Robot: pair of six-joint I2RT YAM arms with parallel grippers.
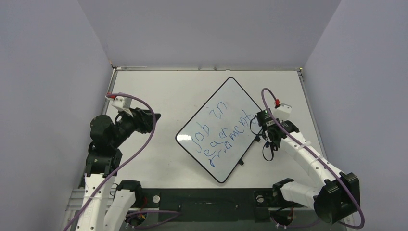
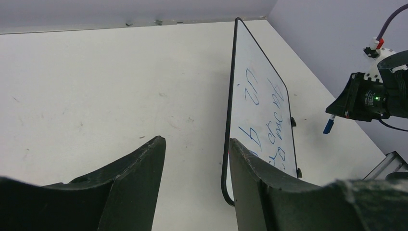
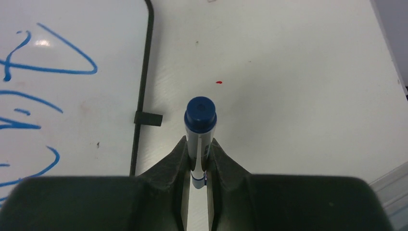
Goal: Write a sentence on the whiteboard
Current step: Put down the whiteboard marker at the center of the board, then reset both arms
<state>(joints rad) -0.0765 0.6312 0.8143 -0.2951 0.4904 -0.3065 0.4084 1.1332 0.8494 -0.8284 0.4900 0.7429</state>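
My left gripper [image 1: 153, 119] is hovering over bare surface [image 1: 168, 91], well apart from the whiteboard [image 1: 226, 103]. Its jaws are standing apart with nothing between them. My left wrist camera is showing this plainly, while the overhead view is leaving it unclear. A purple cable [image 1: 144, 103] is looping over that arm.

The whiteboard is lying in the middle of the surface, turned at a slant. The overhead view is showing the sentence [image 1: 219, 137] whole, as three wobbly blue lines beginning "job in". I cannot read the lower lines surely. My left wrist camera is catching the board from a low angle, so the lettering is looking squeezed, and one of my own fingers [image 2: 255, 178] is covering its near corner.

My right gripper [image 1: 266, 127] is hanging just beside the board's right edge. Its jaws are clamped on a blue marker [image 3: 200, 117], whose blue end is pointing down at the surface, off the board. Only the right wrist camera is showing this grip clearly; from overhead the gripper body is hiding most of the marker. The same camera is also showing a black foot [image 3: 148, 118] on the board's border and a small red speck [image 3: 219, 83] on the surface.
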